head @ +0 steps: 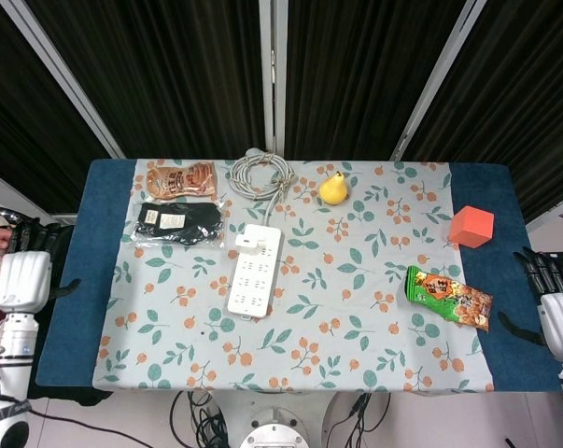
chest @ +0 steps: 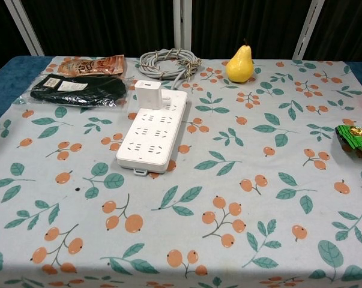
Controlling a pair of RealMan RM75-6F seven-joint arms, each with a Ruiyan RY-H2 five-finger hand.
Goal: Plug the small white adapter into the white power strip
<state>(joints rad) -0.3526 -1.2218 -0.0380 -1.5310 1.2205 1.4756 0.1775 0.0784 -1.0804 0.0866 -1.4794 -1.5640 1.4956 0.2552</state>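
the adapter [chest: 148, 94] is seated upright in the strip [chest: 153, 131], at its end nearest the coiled cable [chest: 167, 62]. the strip is laid flat on the floral cloth [chest: 241, 180]. a pear [chest: 239, 63] is seen right of the cable, two packets [head: 177, 222] left of the strip, a green snack bag [head: 448, 297] and a red cube [head: 471, 226] well to its right. the left hand [head: 21, 280] is held off the table's left edge, the right hand [head: 559, 317] off its right edge; both are empty, fingers extended and apart.
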